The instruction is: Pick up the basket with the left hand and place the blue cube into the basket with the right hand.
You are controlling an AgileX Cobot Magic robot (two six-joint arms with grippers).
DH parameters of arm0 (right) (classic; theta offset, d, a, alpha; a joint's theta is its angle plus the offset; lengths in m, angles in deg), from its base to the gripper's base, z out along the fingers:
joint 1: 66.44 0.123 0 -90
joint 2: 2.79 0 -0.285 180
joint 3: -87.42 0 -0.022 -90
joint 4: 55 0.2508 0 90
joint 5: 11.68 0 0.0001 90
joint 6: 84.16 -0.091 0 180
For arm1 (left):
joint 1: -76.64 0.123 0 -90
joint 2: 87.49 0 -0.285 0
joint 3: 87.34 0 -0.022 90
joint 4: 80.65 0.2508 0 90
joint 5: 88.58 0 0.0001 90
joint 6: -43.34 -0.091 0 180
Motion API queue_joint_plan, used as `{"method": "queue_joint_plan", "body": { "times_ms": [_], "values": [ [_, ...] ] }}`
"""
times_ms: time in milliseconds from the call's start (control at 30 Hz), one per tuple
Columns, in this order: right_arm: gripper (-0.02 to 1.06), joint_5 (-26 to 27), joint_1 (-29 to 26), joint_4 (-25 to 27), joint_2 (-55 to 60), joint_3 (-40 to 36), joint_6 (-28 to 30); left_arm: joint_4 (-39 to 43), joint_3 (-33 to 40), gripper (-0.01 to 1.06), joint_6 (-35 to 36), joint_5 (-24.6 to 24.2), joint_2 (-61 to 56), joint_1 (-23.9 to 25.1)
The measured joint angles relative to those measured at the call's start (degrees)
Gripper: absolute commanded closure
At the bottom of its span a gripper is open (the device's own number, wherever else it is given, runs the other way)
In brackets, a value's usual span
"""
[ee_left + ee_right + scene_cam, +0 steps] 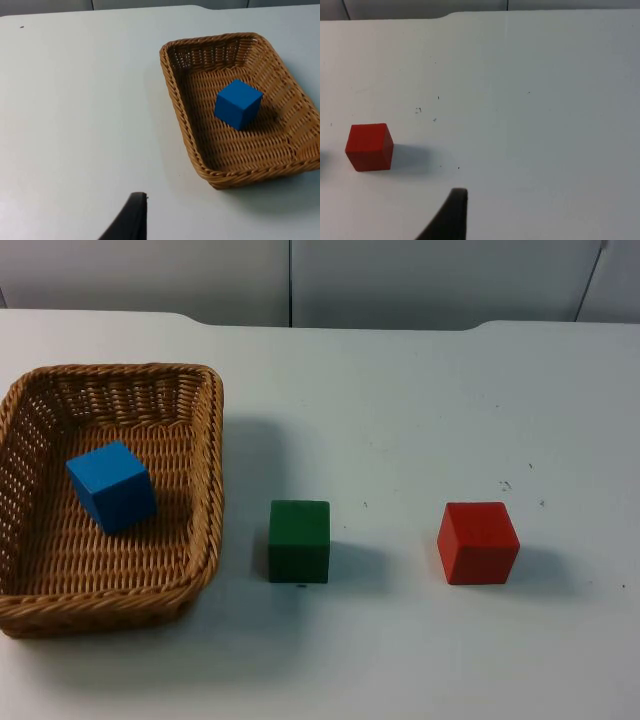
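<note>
Basket: rectangular woven wicker basket (205, 480) flat on white table top (400, 400), left part of top view. Blue cube (111, 486) inside, tilted, resting on basket floor toward the back half. Dark green cube (299, 541) on the table just beside basket's right wall, not touching. Red cube (478, 542) farther right, well apart from green cube. Grey partition wall (400, 280) behind the table's far edge.

Left wrist view: left gripper (127, 220) seen as one black fingertip, hovering over bare table, apart from the basket (175, 100). Basket ahead and off to one side of the fingertip, blue cube (238, 104) sitting in it. Finger spacing: cannot tell.

Right wrist view: right gripper (447, 217) again one black fingertip over bare table. Red cube (369, 147) ahead and off to one side, clear of the fingertip, nothing held. Finger spacing: cannot tell.
</note>
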Motion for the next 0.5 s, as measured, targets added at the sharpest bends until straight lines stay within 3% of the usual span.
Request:
{"method": "queue_joint_plan", "body": {
  "times_ms": [500],
  "values": [
    [0.0,0.0,0.0,0.0,0.0,0.0,0.0,0.0,0.0,0.0,0.0,0.1,0.0,0.0]
  ]
}}
